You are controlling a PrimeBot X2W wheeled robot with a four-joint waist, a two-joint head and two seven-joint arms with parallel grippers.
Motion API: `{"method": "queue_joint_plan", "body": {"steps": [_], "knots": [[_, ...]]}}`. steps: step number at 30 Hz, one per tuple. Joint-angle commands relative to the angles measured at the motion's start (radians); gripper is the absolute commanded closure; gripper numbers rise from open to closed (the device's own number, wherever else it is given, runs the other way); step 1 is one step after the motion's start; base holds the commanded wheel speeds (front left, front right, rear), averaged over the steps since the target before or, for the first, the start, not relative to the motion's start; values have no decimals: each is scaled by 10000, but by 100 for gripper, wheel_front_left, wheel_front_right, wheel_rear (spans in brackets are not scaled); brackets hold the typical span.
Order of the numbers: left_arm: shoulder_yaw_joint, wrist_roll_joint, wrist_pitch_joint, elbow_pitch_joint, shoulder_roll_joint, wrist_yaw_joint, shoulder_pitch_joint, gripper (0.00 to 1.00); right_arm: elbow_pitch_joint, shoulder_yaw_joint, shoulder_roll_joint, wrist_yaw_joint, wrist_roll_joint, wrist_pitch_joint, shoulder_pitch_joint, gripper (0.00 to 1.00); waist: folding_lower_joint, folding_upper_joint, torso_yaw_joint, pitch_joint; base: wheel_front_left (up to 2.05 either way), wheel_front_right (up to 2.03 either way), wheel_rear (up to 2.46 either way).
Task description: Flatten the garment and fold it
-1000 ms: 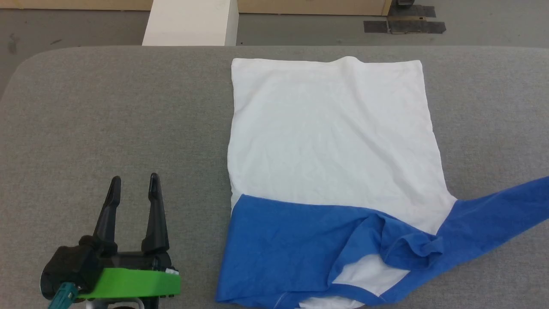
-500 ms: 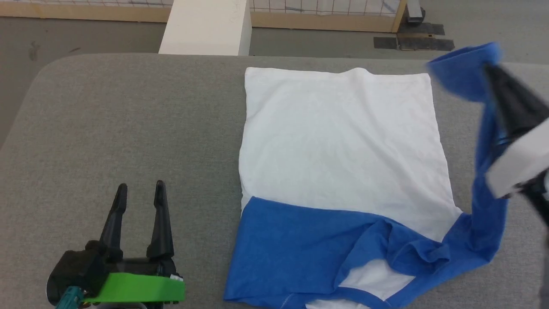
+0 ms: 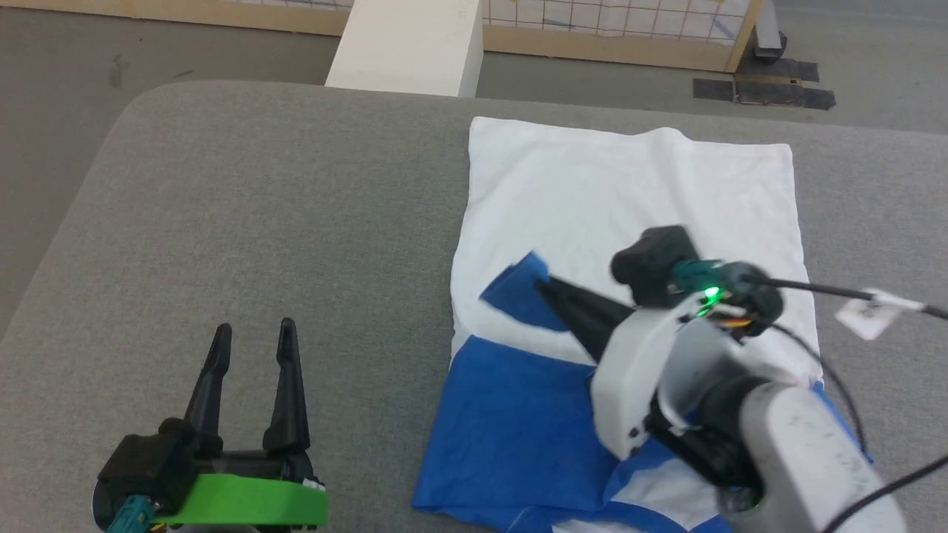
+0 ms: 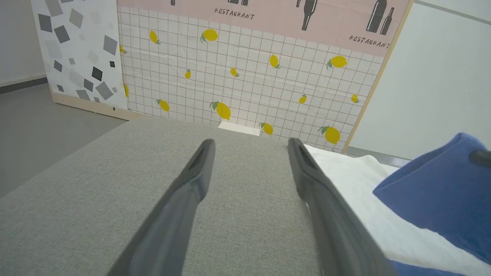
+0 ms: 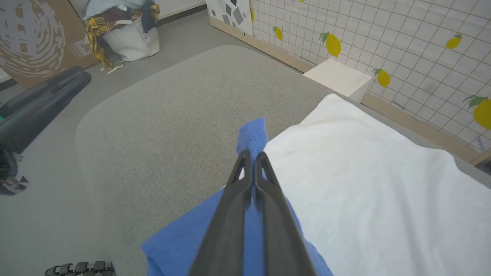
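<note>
My right pincer (image 5: 253,154) is pressed together on the tip of the blue sleeve (image 5: 252,134), held over the white body of the garment (image 3: 629,192). The sleeve tip is well above the cloth, not touching it.

The garment lies on the right half of a grey fabric-covered surface (image 3: 296,207) that has a rounded far-left corner. Its white part is towards the far edge and its blue folds are bunched at the near edge.

My left pincer (image 3: 252,333) is spread over bare grey fabric to the left of the garment, not touching it.

Beyond the far edge a white box (image 3: 407,44) stands on a grey floor (image 3: 59,59), backed by a gridded panel printed with lemons (image 4: 249,76). Dark patches (image 3: 763,92) mark the floor at the far right.

In the right wrist view, a white bag stuffed with clothes (image 5: 130,42) sits beside a cardboard box (image 5: 30,46).
</note>
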Motion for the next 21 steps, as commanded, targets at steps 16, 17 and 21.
{"method": "queue_joint_plan", "body": {"steps": [16,17,21], "knots": [[-226,-139,-112,451,-226,-151,-311,0,5587,1880,866,-11,-452,-2708,-891,8,1,0,637,415,0,0,0],[-218,-142,-119,477,-222,-155,-316,0,5687,1938,878,-11,-397,-2813,-958,0,1,0,631,401,0,0,0],[-191,-133,-141,517,-188,-164,-347,0,5669,1793,905,-11,37,-3086,-1273,0,1,0,504,349,0,0,0]]}}
